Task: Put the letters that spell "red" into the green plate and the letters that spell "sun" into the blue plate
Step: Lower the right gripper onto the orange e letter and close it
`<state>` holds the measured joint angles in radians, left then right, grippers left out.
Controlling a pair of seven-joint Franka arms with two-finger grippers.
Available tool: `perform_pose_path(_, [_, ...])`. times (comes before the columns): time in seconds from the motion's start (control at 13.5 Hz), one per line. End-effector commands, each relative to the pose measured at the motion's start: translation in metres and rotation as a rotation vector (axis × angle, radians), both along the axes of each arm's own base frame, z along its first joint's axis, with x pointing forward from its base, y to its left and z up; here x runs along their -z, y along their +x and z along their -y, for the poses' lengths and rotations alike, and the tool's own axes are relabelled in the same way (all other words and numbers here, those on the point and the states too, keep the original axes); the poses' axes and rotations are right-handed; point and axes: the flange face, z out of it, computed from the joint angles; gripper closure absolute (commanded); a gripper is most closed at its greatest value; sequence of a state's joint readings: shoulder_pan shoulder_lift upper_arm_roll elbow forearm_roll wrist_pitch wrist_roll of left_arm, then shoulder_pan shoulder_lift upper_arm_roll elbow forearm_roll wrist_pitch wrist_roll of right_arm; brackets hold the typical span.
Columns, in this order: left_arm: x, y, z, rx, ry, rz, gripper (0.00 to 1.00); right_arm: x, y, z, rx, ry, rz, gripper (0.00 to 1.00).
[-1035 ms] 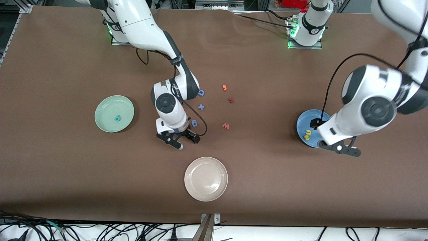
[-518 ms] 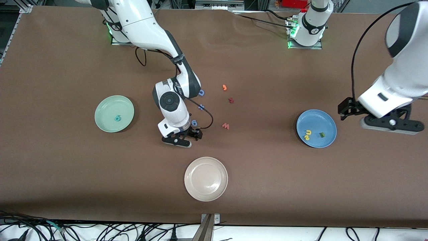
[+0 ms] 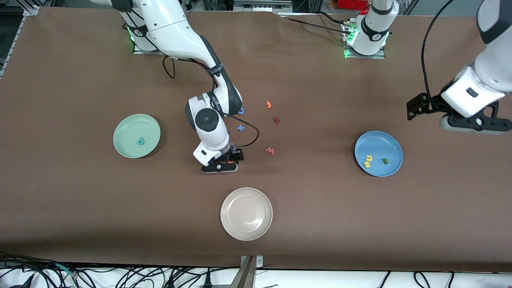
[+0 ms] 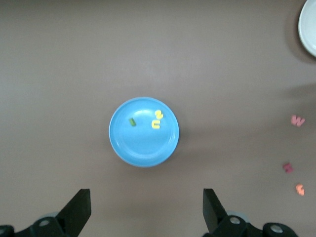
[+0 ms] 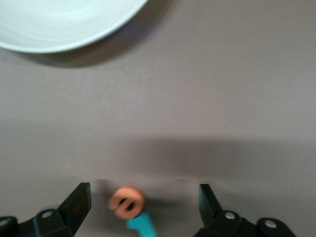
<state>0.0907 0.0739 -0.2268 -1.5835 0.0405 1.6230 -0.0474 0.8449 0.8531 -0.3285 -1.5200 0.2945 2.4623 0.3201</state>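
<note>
While our right gripper (image 3: pixel 219 165) hangs low with its jaws spread wide, we see the orange "e" (image 5: pixel 126 201) and teal "r" (image 5: pixel 140 225) on the table between its fingers. Our left gripper (image 3: pixel 470 122), also wide open, hovers beside the blue plate (image 3: pixel 390 143) holding 3 letters (image 3: pixel 368 161); the green plate (image 3: pixel 128 132) holds the teal "6" (image 3: pixel 140 141).

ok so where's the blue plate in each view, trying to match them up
Front view: the blue plate lies toward the left arm's end of the table, with two yellow letters and a green letter in it.
Left wrist view: the plate sits mid-picture, same letters inside.
Right wrist view: not in it; only the cream-white plate shows.
Shared landmark: the pink w, also in the left wrist view.
</note>
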Motion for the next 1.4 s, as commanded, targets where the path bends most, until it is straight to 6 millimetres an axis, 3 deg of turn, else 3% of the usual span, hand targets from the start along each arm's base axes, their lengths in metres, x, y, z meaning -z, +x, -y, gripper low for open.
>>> perform_pose_path(0.0, [-0.003, -0.023, -0.003, 0.007, -0.016, 0.005, 0.0, -0.004, 0.01, 0.012, -0.044, -0.016, 0.01, 0.03])
perform_pose_path(0.37, [-0.006, -0.01, -0.004, 0.003, -0.039, 0.031, 0.0, -0.004, 0.007, 0.007, 0.008, 0.029, -0.005, 0.03])
perform_pose_path(0.52, [-0.009, -0.012, 0.006, 0.008, -0.031, 0.032, 0.0, 0.0, 0.003, 0.002, 0.026, 0.048, -0.015, 0.04])
perform_pose_path(0.81, [-0.01, -0.011, 0.001, 0.001, -0.026, 0.028, 0.0, 0.007, -0.006, -0.008, 0.045, 0.052, -0.027, 0.05])
perform_pose_path(0.89, [-0.017, -0.009, -0.002, -0.002, -0.027, 0.043, 0.0, 0.01, -0.007, -0.008, 0.044, 0.049, -0.03, 0.1])
perform_pose_path(1.04, [-0.017, -0.009, -0.01, -0.009, -0.04, 0.039, 0.0, 0.017, -0.009, -0.007, 0.043, 0.04, -0.039, 0.13])
perform_pose_path(1.11, [-0.017, -0.011, -0.002, -0.003, -0.028, 0.039, 0.0, 0.02, -0.01, -0.008, 0.042, 0.036, -0.042, 0.13])
perform_pose_path(1.33, [-0.023, -0.01, -0.006, -0.013, -0.039, 0.048, 0.0, 0.02, -0.01, -0.008, 0.043, 0.038, -0.041, 0.35])
